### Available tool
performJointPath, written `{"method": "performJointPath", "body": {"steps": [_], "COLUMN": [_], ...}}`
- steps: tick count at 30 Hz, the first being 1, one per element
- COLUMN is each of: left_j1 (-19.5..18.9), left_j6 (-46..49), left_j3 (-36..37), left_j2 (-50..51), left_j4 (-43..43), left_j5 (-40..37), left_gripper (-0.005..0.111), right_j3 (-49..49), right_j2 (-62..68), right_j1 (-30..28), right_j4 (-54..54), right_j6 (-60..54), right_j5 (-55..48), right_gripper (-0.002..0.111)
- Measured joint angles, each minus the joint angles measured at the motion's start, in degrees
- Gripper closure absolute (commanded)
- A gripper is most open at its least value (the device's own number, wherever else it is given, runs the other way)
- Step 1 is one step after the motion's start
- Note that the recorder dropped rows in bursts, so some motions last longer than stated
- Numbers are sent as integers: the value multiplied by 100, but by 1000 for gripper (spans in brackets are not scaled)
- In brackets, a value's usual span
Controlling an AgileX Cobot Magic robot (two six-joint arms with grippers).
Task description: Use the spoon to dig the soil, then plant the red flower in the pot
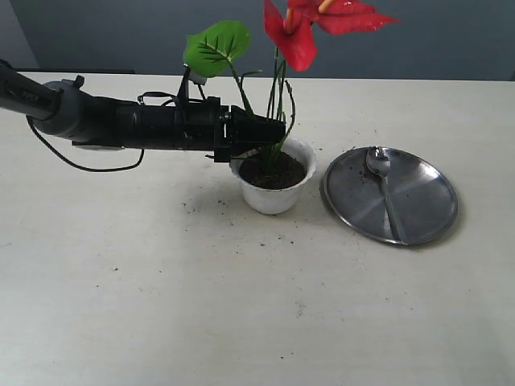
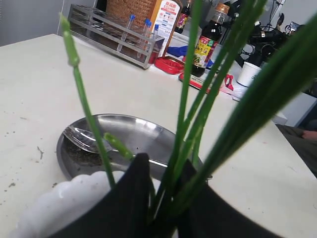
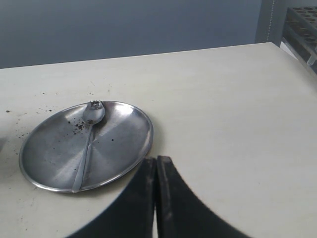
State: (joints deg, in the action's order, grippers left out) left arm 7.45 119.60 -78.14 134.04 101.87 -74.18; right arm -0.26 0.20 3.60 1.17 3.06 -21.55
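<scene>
My left gripper [image 1: 281,131] pinches the red flower [image 1: 322,22] by its stems, steadying it upright in the soil [image 1: 270,171] of the pot [image 1: 274,199].

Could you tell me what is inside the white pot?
The white pot holds dark soil and the red flower's stems, pinched by the left gripper; the stem ends are hidden.

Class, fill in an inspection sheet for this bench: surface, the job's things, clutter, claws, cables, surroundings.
Surface: pale table, soil crumbs scattered near the pot.
Job's things: red flower standing in the soil in the pot; spoon lying on the steel plate.
Clutter: nothing seen beyond crumbs.
Claws: left claw shut on the red flower's stems above the pot; right claw shut, empty, near the plate.
Cables: black cable hanging under the left arm.
Surroundings: rack and bottle past the plate.
</scene>
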Motion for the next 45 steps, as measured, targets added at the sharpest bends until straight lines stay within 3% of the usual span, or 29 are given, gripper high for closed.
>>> {"method": "performJointPath", "body": {"steps": [10, 45], "left_j1": [0, -46], "left_j6": [-11, 41], "left_j3": [14, 155], "left_j2": [0, -241], "left_j4": [0, -58], "left_j5": [0, 329], "left_gripper": [82, 82], "right_j3": [0, 0], "right_j2": [0, 0], "right_j1": [0, 0], "right_j4": [0, 0], "right_j6": [0, 0], "right_j5": [0, 0], "right_gripper": [108, 108]}}
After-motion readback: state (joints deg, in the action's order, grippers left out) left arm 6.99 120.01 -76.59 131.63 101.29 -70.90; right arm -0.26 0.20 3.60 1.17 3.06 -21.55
